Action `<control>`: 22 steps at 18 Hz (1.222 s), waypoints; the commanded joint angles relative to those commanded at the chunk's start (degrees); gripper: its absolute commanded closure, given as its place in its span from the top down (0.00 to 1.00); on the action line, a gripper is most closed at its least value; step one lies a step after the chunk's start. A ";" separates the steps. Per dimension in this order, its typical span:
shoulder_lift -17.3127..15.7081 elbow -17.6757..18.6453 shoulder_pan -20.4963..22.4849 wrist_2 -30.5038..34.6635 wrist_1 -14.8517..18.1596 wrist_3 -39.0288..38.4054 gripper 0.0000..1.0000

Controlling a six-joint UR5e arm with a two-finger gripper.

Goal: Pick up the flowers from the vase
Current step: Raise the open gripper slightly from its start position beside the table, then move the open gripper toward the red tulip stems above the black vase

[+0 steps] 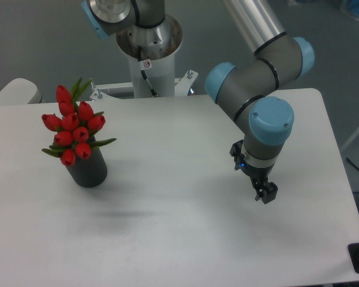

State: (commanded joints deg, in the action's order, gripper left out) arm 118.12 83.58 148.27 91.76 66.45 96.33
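I see the flowers (pixel 73 128) standing upright in the vase (pixel 88 170) at the worktop's (pixel 185 221) left, well apart from my pincer (pixel 265 194), which hangs right, empty and spread open.

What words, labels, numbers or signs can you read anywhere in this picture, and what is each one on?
No text can be read.
Small round red-and-white sticker on the robot's white base column: too small and blurred to make out.
Flowers, vase, table and gripper: no markings visible.
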 joint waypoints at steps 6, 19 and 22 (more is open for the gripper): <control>-0.35 -0.09 0.26 -0.53 2.01 0.00 1.00; -4.30 4.48 4.48 -19.50 4.04 -2.64 1.00; -6.15 7.55 5.36 -21.87 3.96 -2.64 1.00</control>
State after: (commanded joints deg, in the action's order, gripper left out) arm 111.98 91.13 153.63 69.89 70.40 93.69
